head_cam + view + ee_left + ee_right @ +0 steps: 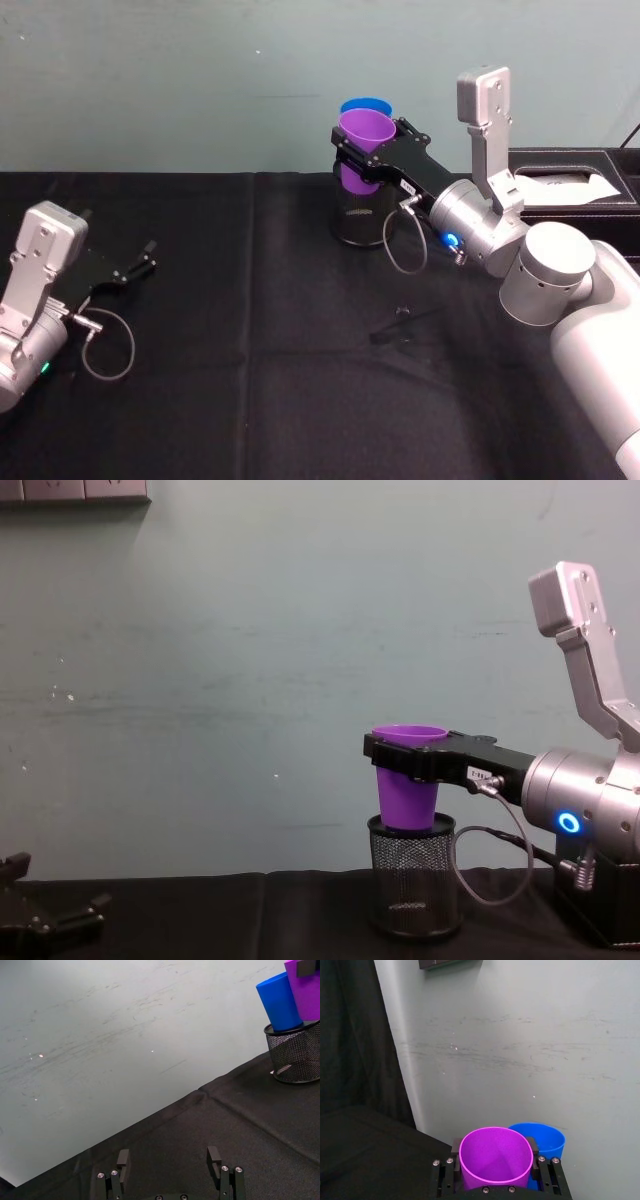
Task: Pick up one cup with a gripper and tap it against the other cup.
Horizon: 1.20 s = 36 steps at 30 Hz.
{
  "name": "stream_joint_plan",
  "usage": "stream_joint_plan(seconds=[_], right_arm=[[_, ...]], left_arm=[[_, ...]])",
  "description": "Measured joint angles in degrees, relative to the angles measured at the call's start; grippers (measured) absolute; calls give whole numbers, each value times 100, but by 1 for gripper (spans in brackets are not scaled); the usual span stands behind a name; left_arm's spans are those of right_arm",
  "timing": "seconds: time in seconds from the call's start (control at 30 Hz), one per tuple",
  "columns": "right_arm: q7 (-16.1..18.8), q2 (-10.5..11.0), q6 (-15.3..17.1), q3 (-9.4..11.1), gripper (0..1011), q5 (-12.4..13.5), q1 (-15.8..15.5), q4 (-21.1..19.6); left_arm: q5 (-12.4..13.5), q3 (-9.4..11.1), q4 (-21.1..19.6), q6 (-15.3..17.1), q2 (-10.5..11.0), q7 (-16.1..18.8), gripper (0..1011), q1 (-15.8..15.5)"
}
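My right gripper [362,165] is shut on the purple cup [364,135], its black fingers [534,1146] on either side just under the rim. It holds the cup upright, with the base at the mouth of a black mesh pen holder [412,878]. The blue cup [366,104] stands on top of that holder just behind the purple cup [495,1157], rim beside rim; I cannot tell whether they touch. In the left wrist view the blue cup [280,1002] and purple cup [306,985] rise side by side from the holder [295,1055]. My left gripper [140,265] rests open at the table's left.
A black box [575,185] with white paper on top sits at the back right, next to my right arm. A small dark object [400,315] lies on the black cloth in front of the holder. The wall stands close behind the cups.
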Motion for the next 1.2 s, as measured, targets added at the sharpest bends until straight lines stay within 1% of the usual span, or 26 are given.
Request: stream_joint_plan(seconds=[1.2], right_arm=[[5,3,0,0,754,1,-5,-6]], left_arm=[[0,0,0,0,0,0,1000,0]])
